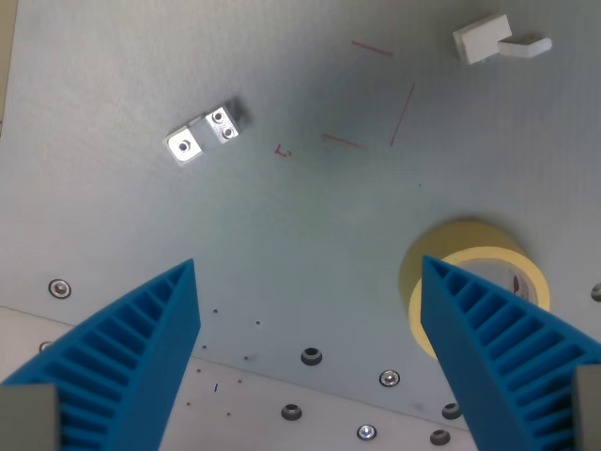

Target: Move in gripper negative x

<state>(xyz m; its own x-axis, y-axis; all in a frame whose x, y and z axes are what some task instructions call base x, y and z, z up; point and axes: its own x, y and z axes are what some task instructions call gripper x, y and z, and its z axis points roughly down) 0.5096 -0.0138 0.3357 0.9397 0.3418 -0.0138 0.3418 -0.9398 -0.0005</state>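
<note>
Blue ribbed claw (308,272) hangs wide apart and holds nothing above the grey metal table (310,202). This looks like a plain shift along the claw's own negative x; which way that runs here, I can't tell. The yellow roll of masking tape (460,246) sits by the right finger. A small shiny metal bracket (202,134) and a white plastic clip (498,39) lie well apart, out of the way.
</note>
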